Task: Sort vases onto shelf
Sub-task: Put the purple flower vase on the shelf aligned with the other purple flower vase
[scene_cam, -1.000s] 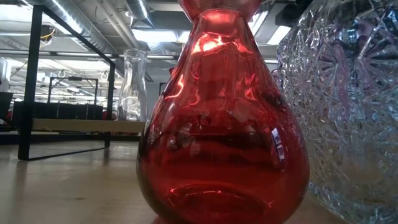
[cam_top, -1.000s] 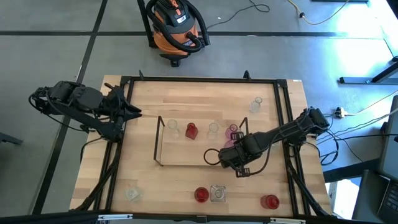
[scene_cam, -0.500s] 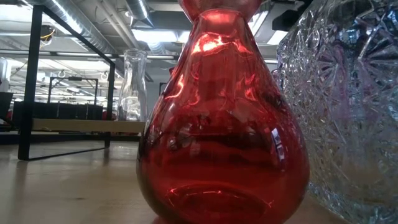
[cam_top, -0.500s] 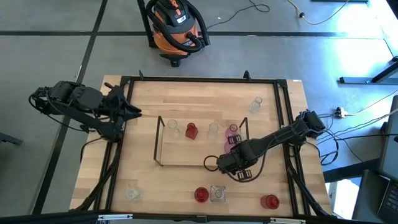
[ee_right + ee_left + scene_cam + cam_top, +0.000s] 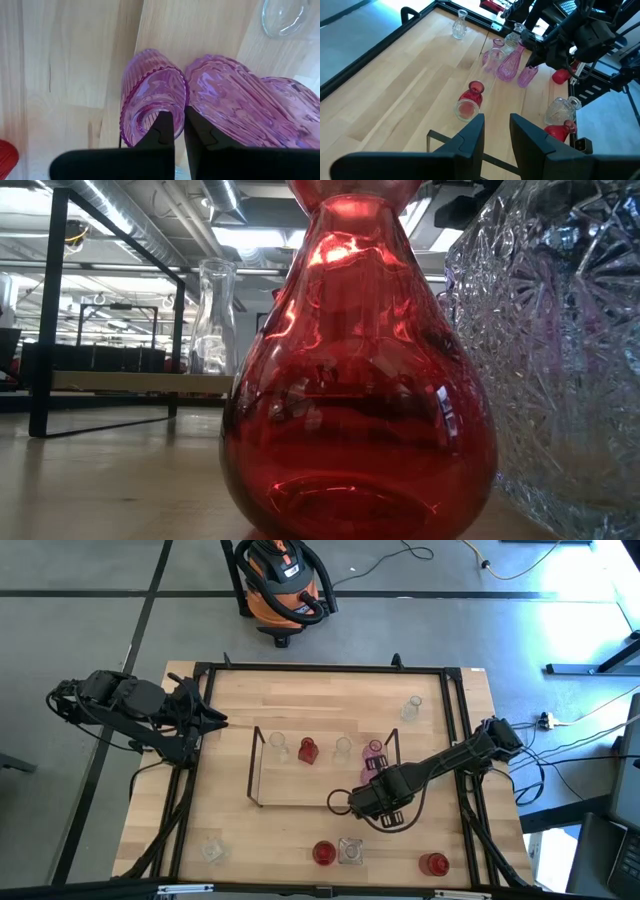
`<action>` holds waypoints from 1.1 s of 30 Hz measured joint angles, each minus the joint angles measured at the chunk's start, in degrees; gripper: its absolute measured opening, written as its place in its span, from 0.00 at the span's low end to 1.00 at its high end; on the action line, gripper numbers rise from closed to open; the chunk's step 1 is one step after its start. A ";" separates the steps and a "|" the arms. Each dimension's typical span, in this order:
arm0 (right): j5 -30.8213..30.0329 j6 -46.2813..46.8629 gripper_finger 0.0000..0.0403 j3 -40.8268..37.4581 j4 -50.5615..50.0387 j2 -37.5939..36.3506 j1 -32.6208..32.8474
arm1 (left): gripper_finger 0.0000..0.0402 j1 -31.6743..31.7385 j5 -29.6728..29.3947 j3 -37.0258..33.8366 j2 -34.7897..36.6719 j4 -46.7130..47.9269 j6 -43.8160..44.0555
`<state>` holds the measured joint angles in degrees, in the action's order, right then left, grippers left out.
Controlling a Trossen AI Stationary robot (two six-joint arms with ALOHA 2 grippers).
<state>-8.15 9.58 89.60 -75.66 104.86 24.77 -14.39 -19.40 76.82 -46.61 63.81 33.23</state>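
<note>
Vases first: round red glass vase and cut-crystal clear vase sit nearest on the wooden surface. Farther in, right gripper fingers pinch the rim of a ribbed pink glass vase at the thin dark wire shelf. Fragile, slick; grip rim or neck. Left gripper fingers parted, empty, waiting far left.

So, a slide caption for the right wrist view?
Right gripper pinching the rim of a ribbed pink vase beside another pink vase.
</note>
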 joint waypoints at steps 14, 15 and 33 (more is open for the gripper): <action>-1.90 0.50 0.01 -0.04 0.72 0.04 -0.04 | 0.21 0.00 -0.02 0.00 0.00 0.01 0.06; -1.87 0.52 0.02 -0.04 0.75 0.04 -0.04 | 0.21 0.00 -0.02 0.00 0.00 0.01 0.07; -3.73 2.58 0.19 -0.11 0.81 0.13 -0.04 | 0.21 0.00 -0.02 0.00 0.00 0.02 0.11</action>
<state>-11.88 12.16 89.49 -74.84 104.99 24.73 -14.39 -19.42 76.82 -46.61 63.83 33.34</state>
